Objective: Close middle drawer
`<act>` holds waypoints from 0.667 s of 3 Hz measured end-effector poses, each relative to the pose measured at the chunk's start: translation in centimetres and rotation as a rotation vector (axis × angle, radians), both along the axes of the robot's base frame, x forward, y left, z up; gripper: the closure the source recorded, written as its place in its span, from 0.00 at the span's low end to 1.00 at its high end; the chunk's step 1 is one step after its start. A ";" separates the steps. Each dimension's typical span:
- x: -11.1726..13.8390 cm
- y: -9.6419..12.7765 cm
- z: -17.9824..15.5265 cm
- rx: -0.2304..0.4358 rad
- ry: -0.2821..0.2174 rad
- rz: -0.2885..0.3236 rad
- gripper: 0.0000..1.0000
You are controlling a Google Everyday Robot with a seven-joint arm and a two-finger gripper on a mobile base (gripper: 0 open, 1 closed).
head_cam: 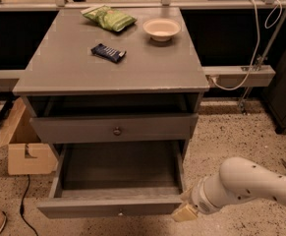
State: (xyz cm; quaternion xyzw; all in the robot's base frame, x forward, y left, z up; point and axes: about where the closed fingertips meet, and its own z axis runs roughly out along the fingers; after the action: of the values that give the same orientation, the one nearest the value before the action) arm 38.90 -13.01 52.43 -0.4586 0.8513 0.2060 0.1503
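One view is all I have. The middle drawer [114, 208] stands pulled far out of the grey cabinet [108, 75] over speckled floor [221, 136]. My gripper [184, 212] sits at its right front corner. On top: bowl [161, 28], green bag [109, 18], dark bar [108, 52]. Cardboard box [22, 141] at left.

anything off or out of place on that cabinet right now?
Only the middle drawer: pulled far out, bare inside, while the drawer above sits nearly shut. The gripper is at its front right corner. The chip bag, bowl and snack bar lie undisturbed on top.
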 end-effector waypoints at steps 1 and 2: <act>-1.2 0.7 -4.4 0.003 0.043 -0.033 0.64; -2.1 1.2 -8.9 -0.023 0.091 -0.061 0.88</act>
State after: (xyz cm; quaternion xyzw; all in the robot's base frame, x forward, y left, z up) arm 36.78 -11.78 43.58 -0.4242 0.8732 0.2120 0.1125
